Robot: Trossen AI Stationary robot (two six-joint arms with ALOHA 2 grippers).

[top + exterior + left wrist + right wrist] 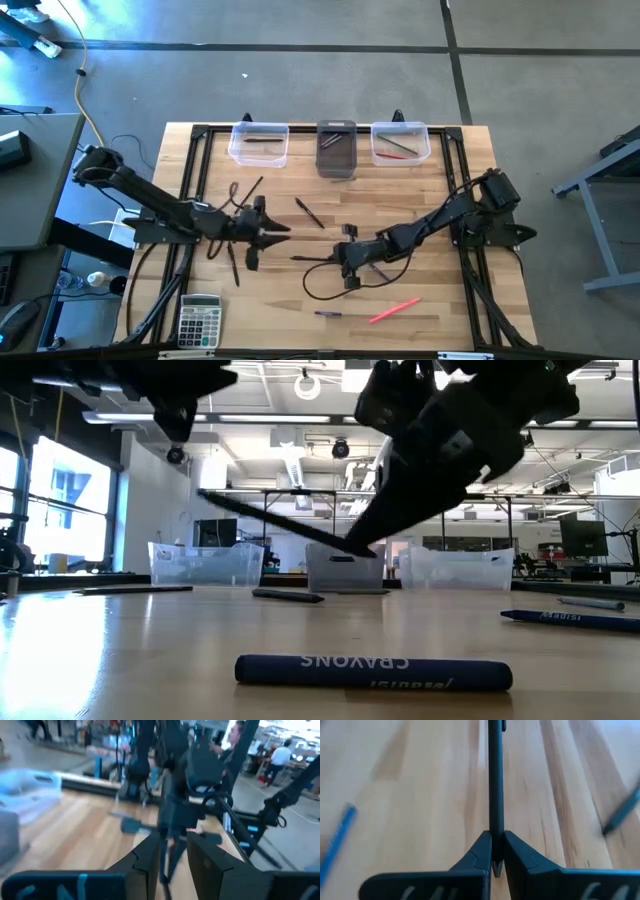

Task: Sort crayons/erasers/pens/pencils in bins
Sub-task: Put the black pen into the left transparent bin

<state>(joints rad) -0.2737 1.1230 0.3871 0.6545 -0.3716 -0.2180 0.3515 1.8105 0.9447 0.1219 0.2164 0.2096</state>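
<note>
Three bins stand in a row at the table's far edge: a clear one [258, 143], a dark one [336, 150] and a clear one [400, 142], each with sticks in it. My right gripper [338, 258] is at mid-table, shut on a long dark pen [310, 258]. My left gripper [283, 231] is raised left of centre, its fingers part open with nothing between them. Loose dark sticks lie near it [244, 190] [234, 266]. One dark stick [309, 213] lies at centre. A purple crayon [328, 314] and a pink stick [394, 311] lie near the front edge. My left gripper is empty. My right gripper pinches one end of the dark pen [495, 832] between its two fingertips. The fingers lie along the pen, which sticks straight out ahead of them toward the table's left. The pen is lifted clear of the table, slanting [280, 520].
A grey calculator [200, 320] lies at the front left corner. A black cable loop [322, 287] hangs from my right arm. Blue sticks lie beside my right gripper [337, 840] [620, 815]. The purple crayon lies close to the near edge [375, 672].
</note>
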